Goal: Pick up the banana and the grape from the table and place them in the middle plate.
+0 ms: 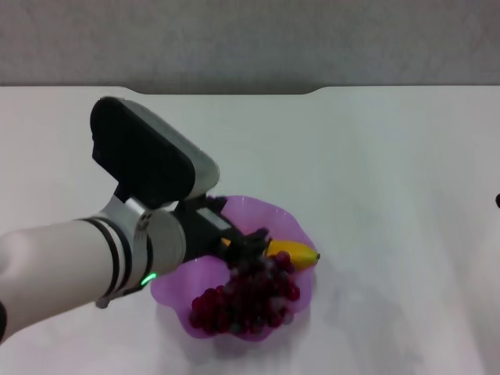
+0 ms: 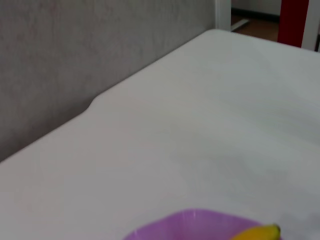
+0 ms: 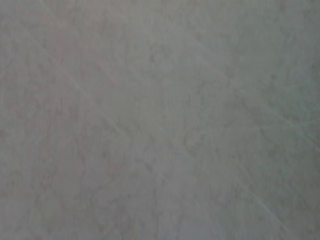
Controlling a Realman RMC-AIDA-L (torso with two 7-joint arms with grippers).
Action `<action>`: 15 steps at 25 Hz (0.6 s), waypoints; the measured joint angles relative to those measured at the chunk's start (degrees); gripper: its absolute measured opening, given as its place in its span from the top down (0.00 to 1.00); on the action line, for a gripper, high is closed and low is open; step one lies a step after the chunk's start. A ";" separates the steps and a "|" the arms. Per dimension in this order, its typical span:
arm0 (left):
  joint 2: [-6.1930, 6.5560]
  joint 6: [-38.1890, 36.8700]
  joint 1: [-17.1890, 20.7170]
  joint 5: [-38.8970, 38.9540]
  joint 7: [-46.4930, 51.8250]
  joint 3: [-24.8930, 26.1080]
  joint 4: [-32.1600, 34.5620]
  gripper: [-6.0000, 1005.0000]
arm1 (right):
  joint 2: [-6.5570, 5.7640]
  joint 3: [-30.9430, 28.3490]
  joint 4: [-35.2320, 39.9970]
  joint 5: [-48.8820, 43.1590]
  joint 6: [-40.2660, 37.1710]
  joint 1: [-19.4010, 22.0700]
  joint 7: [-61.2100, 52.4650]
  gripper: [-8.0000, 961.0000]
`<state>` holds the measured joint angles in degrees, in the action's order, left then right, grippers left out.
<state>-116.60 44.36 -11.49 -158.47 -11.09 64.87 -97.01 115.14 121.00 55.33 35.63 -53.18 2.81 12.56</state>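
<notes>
The purple scalloped middle plate (image 1: 181,285) sits on the white table (image 1: 375,156) at the near centre. The banana (image 1: 297,254) lies in the plate along its far right side, and its tip also shows in the left wrist view (image 2: 260,233). The bunch of dark red grapes (image 1: 246,301) lies in the plate, reaching toward the near rim. My left gripper (image 1: 248,244) is well above the plate. The plate's rim shows in the left wrist view (image 2: 190,220).
The table's notched far edge (image 1: 226,92) meets a grey wall. A dark sliver (image 1: 498,201) shows at the right edge of the head view. The right wrist view shows only a plain grey surface.
</notes>
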 joint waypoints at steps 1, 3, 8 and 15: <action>0.00 0.00 0.00 0.00 0.00 0.00 0.00 0.30 | 0.00 0.01 -0.07 0.00 0.00 -0.04 0.00 0.96; 0.07 -2.52 0.47 0.00 -0.40 -0.02 -0.77 0.23 | 0.00 0.01 -0.20 0.00 0.00 -0.05 0.00 0.96; 0.15 -9.62 3.18 0.00 -2.08 -0.02 -1.37 0.14 | 0.00 0.02 -0.93 -0.02 0.00 -0.16 0.00 0.96; 0.17 -25.43 9.97 0.08 -5.98 -0.28 -1.63 0.21 | 0.00 0.02 -1.73 -0.04 0.00 -0.33 0.00 0.96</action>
<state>-116.43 18.93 -1.52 -158.39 -17.07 64.59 -98.64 115.13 121.03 53.60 35.58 -53.17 2.48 12.57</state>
